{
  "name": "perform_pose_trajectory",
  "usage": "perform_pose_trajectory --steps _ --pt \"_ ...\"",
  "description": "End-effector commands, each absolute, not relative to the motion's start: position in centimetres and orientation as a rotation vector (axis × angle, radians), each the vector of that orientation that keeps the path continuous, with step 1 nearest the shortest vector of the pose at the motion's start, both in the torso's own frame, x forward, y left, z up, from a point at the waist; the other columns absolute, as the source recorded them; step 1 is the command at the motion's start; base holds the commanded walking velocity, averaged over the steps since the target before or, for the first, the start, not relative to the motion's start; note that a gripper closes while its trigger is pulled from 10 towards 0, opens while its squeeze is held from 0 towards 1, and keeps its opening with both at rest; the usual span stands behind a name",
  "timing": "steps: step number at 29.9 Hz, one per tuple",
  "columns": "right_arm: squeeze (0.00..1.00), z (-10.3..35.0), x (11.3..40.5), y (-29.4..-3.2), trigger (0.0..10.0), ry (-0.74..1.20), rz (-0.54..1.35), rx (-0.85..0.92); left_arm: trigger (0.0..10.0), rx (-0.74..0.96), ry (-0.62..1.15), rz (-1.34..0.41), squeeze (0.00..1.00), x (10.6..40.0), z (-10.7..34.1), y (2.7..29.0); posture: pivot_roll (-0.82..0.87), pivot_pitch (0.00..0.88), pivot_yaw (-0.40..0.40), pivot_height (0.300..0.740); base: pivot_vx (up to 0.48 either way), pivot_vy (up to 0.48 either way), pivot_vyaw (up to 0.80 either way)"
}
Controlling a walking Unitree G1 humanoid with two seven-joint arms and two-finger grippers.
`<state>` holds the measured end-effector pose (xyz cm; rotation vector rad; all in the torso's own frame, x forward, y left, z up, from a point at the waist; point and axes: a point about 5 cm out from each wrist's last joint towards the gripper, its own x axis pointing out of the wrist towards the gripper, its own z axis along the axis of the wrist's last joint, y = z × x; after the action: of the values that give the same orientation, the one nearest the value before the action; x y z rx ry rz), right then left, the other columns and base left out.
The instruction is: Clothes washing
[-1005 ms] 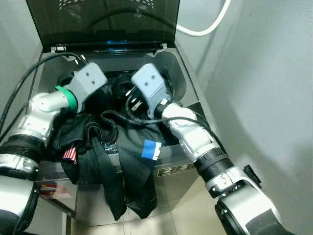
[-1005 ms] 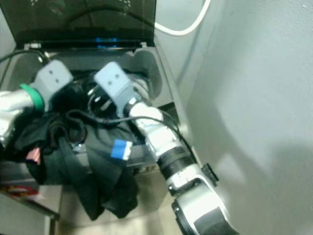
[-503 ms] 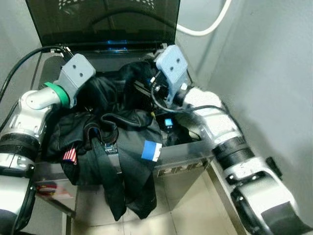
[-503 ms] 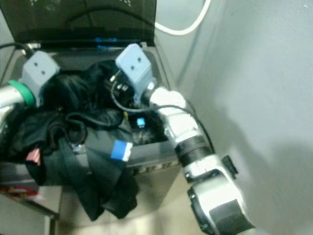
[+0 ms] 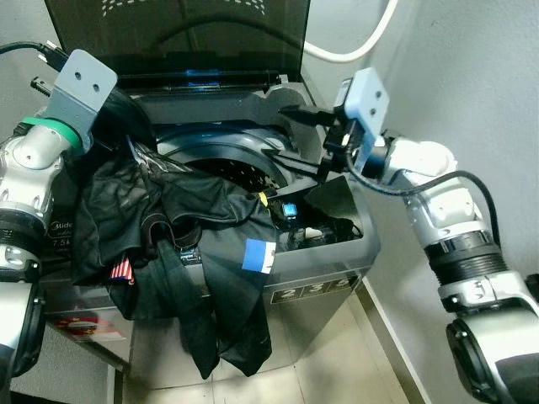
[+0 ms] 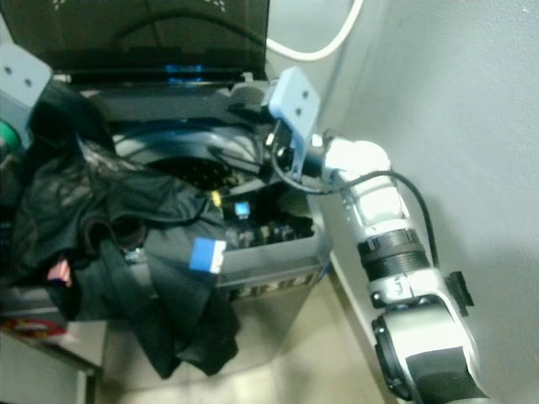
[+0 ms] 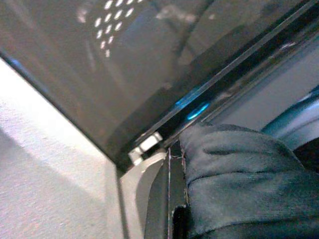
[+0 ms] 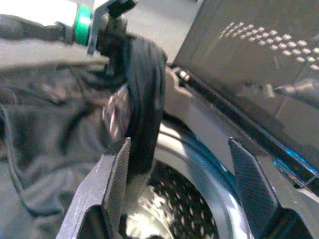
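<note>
The top-loading washing machine [image 5: 324,252] stands with its dark lid [image 5: 177,34] raised and its drum [image 5: 221,164] exposed. A heap of black clothes [image 5: 168,219] lies over the front left rim and hangs down the front panel. It carries a blue tag [image 5: 259,255]. My left gripper [image 5: 116,99] is up at the machine's back left corner, shut on a fold of the black garment [image 7: 234,179]. Above the back right of the tub, my right gripper [image 5: 292,135] is open with nothing between its fingers [image 8: 117,174], and it points across the drum [image 8: 174,209].
A white hose [image 5: 362,46] curves along the wall behind the lid. A grey wall [image 5: 472,93] stands close on the right, with a narrow strip of tiled floor [image 5: 337,353] beside the machine. Black cables trail from both arms, clear of the tub.
My right gripper has come up out of the tub, empty, and swung to the back right corner. The left gripper has lifted the black garment up and leftward, uncovering the drum.
</note>
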<state>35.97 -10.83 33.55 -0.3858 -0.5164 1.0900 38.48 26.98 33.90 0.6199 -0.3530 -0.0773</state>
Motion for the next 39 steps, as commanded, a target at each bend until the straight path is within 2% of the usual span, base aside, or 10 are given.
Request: perform_pose_trajectory --steps 1,2,6,10,12,14,17,26,33,39 --pt "0.0 33.9 34.4 -10.5 10.0 -0.555 1.197 -0.295 10.0 0.603 -0.474 -0.29 0.0 37.1 35.0 25.1 0.12 0.146 0.008 0.74 0.0 0.0 0.0" --pt "0.0 33.9 34.4 -10.5 10.0 -0.555 1.197 -0.295 10.0 0.603 -0.474 -0.29 0.0 37.1 35.0 25.1 0.12 0.146 0.008 0.74 0.0 0.0 0.0" --pt "0.0 31.1 31.7 -8.1 10.0 -0.49 1.412 -0.29 10.0 0.853 -0.63 -0.503 0.0 33.8 35.4 20.8 0.12 0.15 0.006 0.74 0.0 0.0 0.0" --pt "0.0 29.8 31.0 -7.0 10.0 -0.457 1.468 -0.295 10.0 0.936 -0.684 -0.517 0.0 32.9 35.2 19.4 0.13 0.151 0.004 0.74 0.0 0.0 0.0" --pt "0.0 26.2 30.5 -4.2 10.0 -0.385 1.526 -0.411 10.0 0.993 -0.786 -0.469 0.0 31.5 35.3 17.6 0.14 0.15 -0.009 0.74 0.0 0.0 0.0" --pt "0.0 26.2 30.5 -4.2 10.0 -0.385 1.526 -0.411 10.0 0.993 -0.786 -0.469 0.0 31.5 35.3 17.6 0.14 0.15 -0.009 0.74 0.0 0.0 0.0" --pt "0.0 23.6 30.5 -1.7 10.0 -0.415 1.486 -0.643 10.0 0.984 -0.792 -0.436 0.0 31.0 35.2 17.5 0.15 0.151 -0.017 0.74 0.0 0.0 0.0" --pt "0.0 23.6 28.9 0.5 10.0 -0.513 1.415 -0.694 10.0 0.92 -0.713 -0.427 0.0 30.2 34.5 18.4 0.15 0.157 -0.024 0.74 0.0 0.0 0.0" --pt "0.0 23.5 30.4 1.4 10.0 -0.614 1.149 -0.839 10.0 0.894 -0.688 -0.394 0.0 30.1 34.0 18.4 0.15 0.163 -0.025 0.74 0.0 0.0 0.0" --pt "0.0 22.6 30.7 1.4 10.0 -0.579 1.127 -0.867 10.0 0.887 -0.675 -0.385 0.0 30.1 34.0 18.5 0.14 0.165 -0.029 0.74 0.0 0.0 0.0"
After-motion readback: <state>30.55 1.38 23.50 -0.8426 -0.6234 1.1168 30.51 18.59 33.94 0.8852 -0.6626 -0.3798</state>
